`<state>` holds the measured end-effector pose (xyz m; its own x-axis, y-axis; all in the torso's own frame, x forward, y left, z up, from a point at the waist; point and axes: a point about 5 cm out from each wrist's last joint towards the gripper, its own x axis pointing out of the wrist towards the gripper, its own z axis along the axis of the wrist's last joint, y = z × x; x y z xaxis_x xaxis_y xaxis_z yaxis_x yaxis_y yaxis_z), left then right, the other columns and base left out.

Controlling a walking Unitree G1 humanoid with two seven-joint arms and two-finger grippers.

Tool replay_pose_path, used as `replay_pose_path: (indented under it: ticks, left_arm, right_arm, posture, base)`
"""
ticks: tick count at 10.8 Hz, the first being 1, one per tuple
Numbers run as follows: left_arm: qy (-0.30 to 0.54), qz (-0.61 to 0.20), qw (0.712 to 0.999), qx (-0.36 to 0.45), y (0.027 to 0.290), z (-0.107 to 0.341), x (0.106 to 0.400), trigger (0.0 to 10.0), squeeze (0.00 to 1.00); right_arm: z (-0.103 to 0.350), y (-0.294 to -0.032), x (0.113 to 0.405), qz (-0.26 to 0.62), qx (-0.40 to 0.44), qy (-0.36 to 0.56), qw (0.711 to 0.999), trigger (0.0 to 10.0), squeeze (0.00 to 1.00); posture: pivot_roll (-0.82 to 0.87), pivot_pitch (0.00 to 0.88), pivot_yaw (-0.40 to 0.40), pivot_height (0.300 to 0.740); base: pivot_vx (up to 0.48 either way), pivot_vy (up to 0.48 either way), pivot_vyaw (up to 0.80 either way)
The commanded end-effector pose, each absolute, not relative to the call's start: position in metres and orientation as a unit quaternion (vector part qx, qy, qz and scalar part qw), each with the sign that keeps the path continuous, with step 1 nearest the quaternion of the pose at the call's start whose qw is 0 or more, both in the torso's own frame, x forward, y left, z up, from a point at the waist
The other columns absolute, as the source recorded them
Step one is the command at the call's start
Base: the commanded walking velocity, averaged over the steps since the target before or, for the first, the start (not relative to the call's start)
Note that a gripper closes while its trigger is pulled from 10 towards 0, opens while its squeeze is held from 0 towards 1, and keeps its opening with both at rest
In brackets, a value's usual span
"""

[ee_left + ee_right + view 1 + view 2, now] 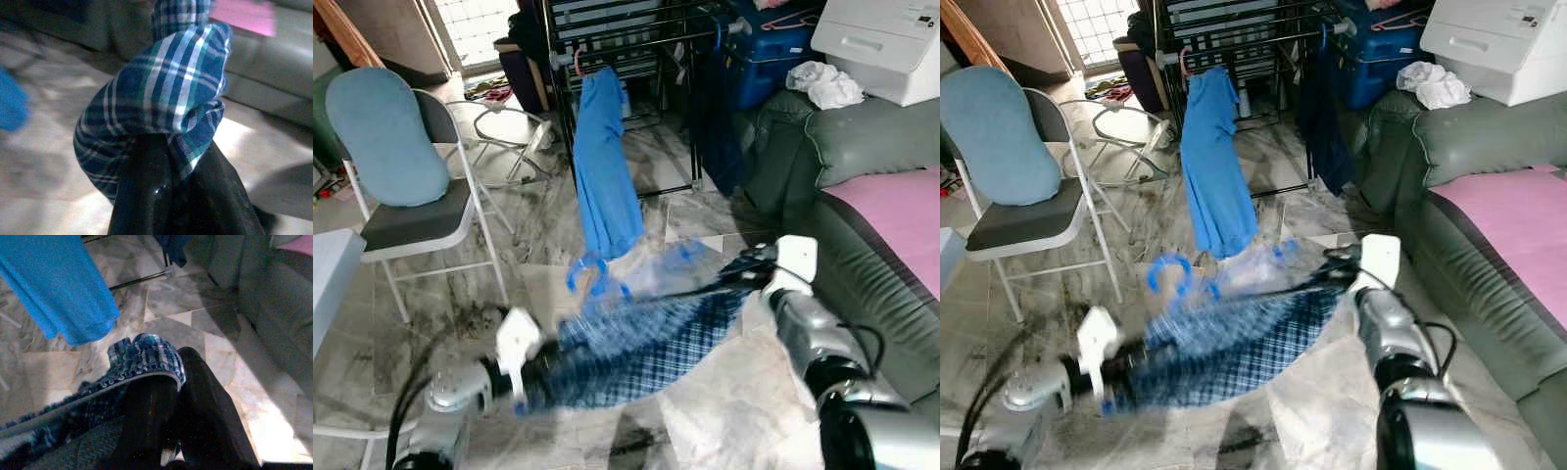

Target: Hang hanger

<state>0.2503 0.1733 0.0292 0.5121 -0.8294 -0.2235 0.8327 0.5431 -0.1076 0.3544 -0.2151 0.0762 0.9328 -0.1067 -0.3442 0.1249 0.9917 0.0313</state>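
Plaid garment: a blue, white and green checked woven cloth (636,348), stretched between the two grippers low in front of the robot, above the marbled floor (538,235). Its long axis runs from the robot's lower left up to its right, rising slightly toward the right. It is blurred in both eye views.
Hanger: a bright blue plastic hook shape (592,274) sits just above the plaid cloth; too blurred to tell how it joins the cloth.
Left gripper: the left gripper (168,161) has its two black fingers pressed together on a bunched fold of the plaid cloth, which bulges out beyond the tips.
Left arm: silver, reaching forward from the lower left, with a white block at the wrist.
Right gripper: the right gripper (171,377) pinches the hemmed edge of the plaid cloth between its glossy black fingers.
Right arm: silver, bent at the elbow, forearm angled inward toward the centre.
Drying rack: a dark metal rack (636,39) stands farther back, with a plain blue garment (602,166) hanging straight down from it.
Surroundings: a folding chair (411,215) with a pale blue cushion to the left; a grey-green sofa (862,196) with a pink cover to the right.
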Motion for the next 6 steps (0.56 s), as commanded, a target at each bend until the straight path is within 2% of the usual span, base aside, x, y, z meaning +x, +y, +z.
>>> replay_pose_path:
  ticks: [1,2,3,6]
  left_arm:
    - [0.123,-0.487,0.865,0.010,0.180,0.036,0.252,0.0,0.00]
    - [0.101,-0.491,0.865,-0.013,0.175,0.046,0.258,0.0,0.00]
    - [0.103,-0.516,0.851,-0.013,0.172,0.051,0.259,0.0,0.00]
    - [0.145,-0.543,0.827,0.017,0.175,0.044,0.255,0.0,0.00]
  right_arm:
    - [0.088,-0.216,0.362,-0.065,0.030,0.155,0.985,0.0,0.00]
    - [0.094,-0.220,0.366,-0.075,0.040,0.154,0.984,0.0,0.00]
    - [0.101,-0.221,0.370,-0.078,0.044,0.152,0.984,0.0,0.00]
    - [0.130,-0.219,0.385,-0.066,0.027,0.113,0.991,0.0,0.00]
  posture:
    - [-0.18,0.000,0.113,0.740]
    - [-0.18,0.000,0.112,0.740]
    - [-0.17,0.000,0.111,0.740]
    - [-0.18,0.000,0.113,0.740]
  base:
    - [0.000,0.000,0.00]
    - [0.000,0.000,0.00]
    - [0.000,0.000,0.00]
    - [0.000,0.000,0.00]
